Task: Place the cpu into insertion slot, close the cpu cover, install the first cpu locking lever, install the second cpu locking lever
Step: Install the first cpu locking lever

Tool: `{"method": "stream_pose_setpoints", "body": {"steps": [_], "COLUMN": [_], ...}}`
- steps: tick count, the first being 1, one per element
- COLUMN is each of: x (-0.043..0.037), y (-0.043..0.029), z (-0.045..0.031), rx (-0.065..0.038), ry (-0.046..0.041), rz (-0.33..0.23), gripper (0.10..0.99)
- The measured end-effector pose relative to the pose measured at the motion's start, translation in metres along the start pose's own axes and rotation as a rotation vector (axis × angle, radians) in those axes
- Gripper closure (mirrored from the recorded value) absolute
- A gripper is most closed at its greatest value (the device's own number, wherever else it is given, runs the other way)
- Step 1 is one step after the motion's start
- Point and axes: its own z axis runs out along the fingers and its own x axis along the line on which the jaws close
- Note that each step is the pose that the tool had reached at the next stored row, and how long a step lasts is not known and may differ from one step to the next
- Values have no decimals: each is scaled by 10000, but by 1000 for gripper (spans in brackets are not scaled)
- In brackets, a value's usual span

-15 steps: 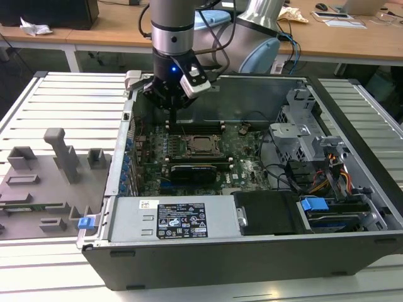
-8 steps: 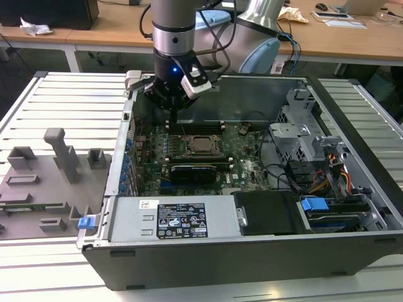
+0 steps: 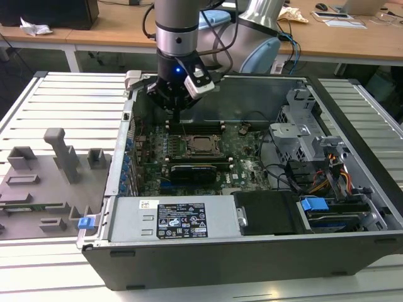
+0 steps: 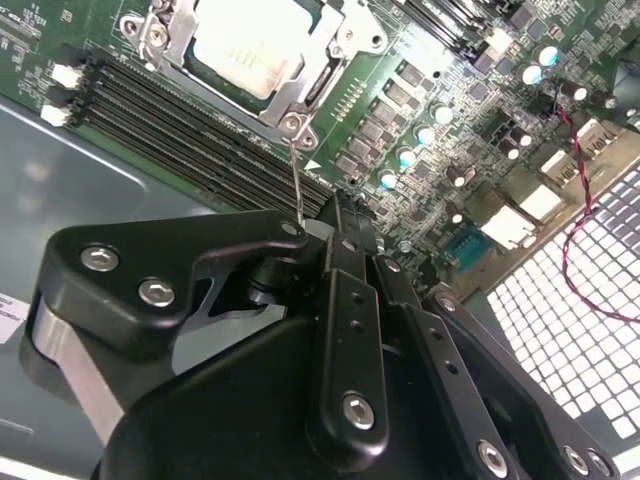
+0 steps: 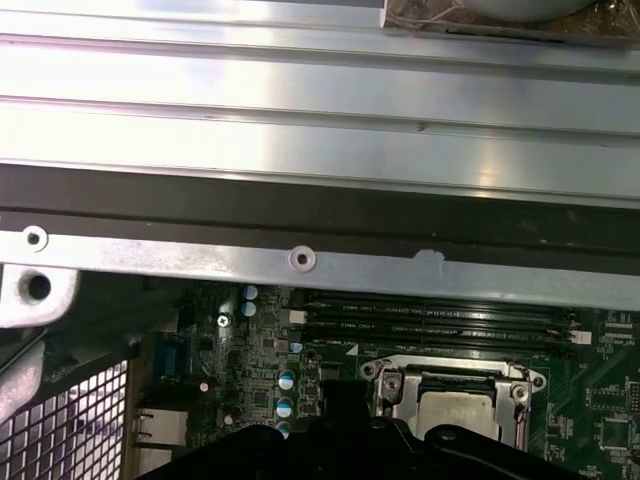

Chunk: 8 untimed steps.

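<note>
The cpu (image 4: 245, 45) lies flat in its socket on the green motherboard (image 3: 245, 157), its pale metal top showing. The grey cpu cover (image 4: 305, 95) is down around it, framing the chip. In the first wrist view the cpu (image 5: 455, 410) and the cpu cover (image 5: 395, 385) look the same. A thin wire locking lever (image 4: 295, 170) rises from the socket's corner to my fingertips. My gripper (image 4: 335, 215) is shut, and the lever's end meets the side of its tips. In the exterior view the gripper (image 3: 178, 114) hangs just behind the socket (image 3: 203, 145).
Black memory slots (image 4: 190, 130) run beside the socket. The case's back wall (image 5: 300, 260) stands close behind the gripper. A drive cage (image 3: 302, 132), loose cables (image 3: 327, 179) and the power supply (image 3: 170, 220) crowd the case. A grey fixture tray (image 3: 44, 182) sits at the exterior view's left.
</note>
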Motion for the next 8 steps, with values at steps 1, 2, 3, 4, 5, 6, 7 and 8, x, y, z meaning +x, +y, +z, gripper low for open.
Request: {"method": "stream_pose_setpoints", "body": {"steps": [1,2,3,4,5,6,7,8], "x": [-10,-22,-35,-44,-52,-63,-72,-89], "y": [-1,-1,-2,-3,-3,-4,-5,-6], "z": [1,2,3,3,4,5,5,6], "rx": [2,4,7,8,10,13,15,18], "ry": [-1,0,0,1,0,0,0,2], "rz": [-1,-1,0,-1,0,0,1,1], "gripper": [980,980,980,980,980,980,980,980]}}
